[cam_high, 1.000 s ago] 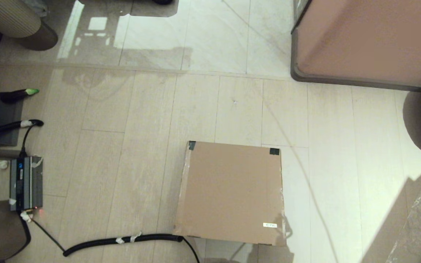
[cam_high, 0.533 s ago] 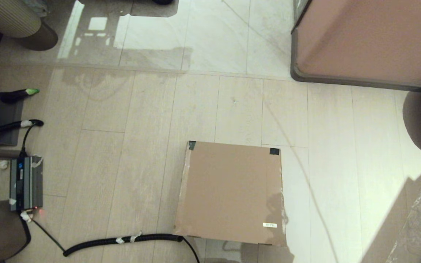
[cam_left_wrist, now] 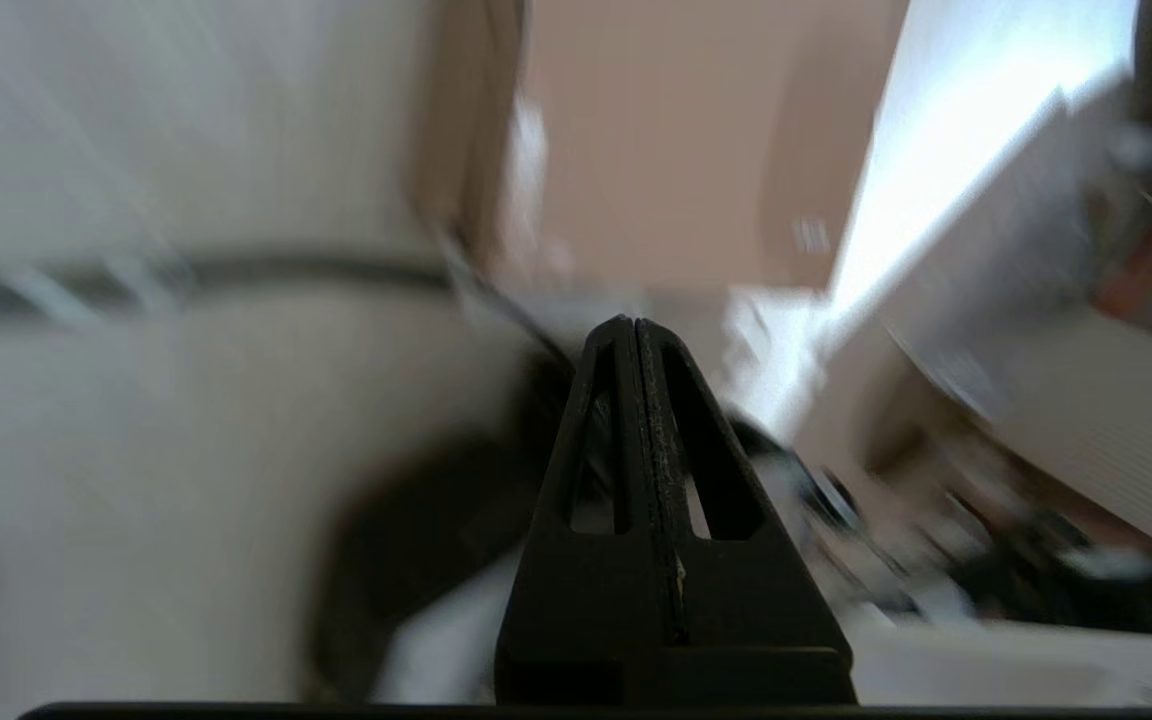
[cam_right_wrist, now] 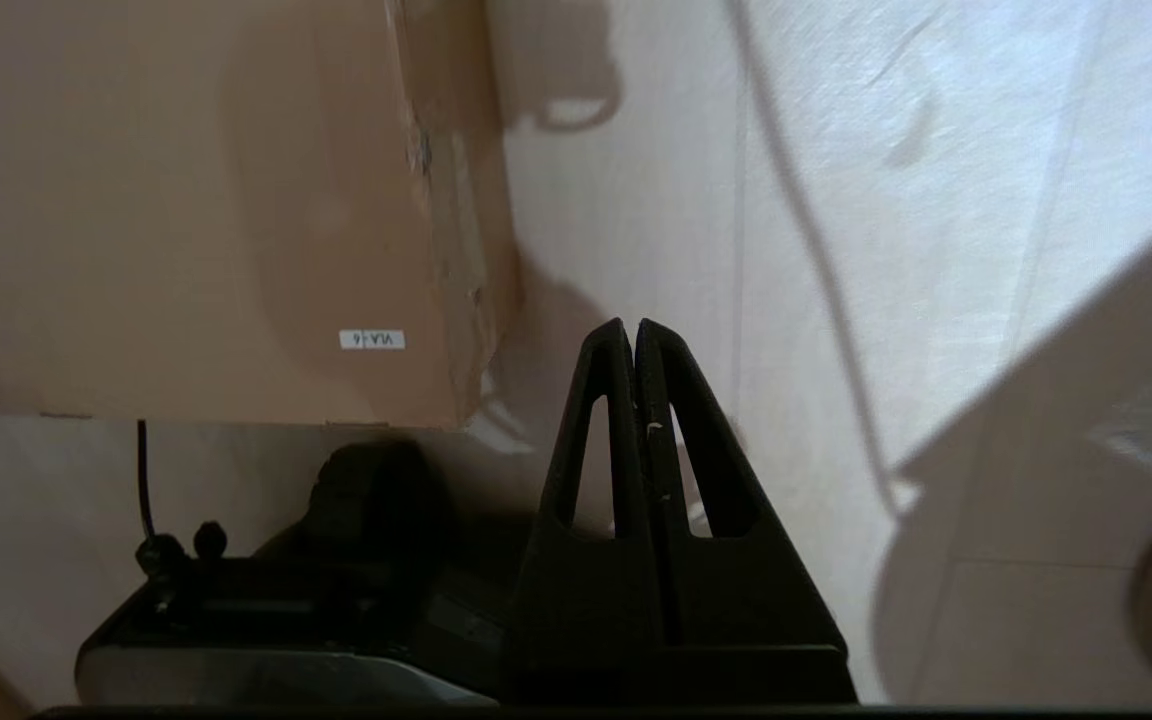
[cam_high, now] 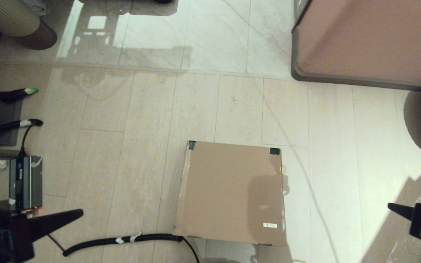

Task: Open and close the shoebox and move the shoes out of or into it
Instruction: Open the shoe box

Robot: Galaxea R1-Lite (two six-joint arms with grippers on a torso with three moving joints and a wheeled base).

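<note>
Head view: shoebox (cam_high: 230, 191) shut on floor, between left claw (cam_high: 77, 213) and right claw (cam_high: 391, 207), well apart from both. Both claws pinched closed, empty. Advice: spread fingers, approach lid's near edge, lift evenly.

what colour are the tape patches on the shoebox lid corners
Dark, nearly black tape patches on the brown shoebox; clearest in the head view.

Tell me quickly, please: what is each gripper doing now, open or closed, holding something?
Left gripper: closed, holding nothing, left of the shoebox.
Right gripper: closed, holding nothing, right of the shoebox.
</note>
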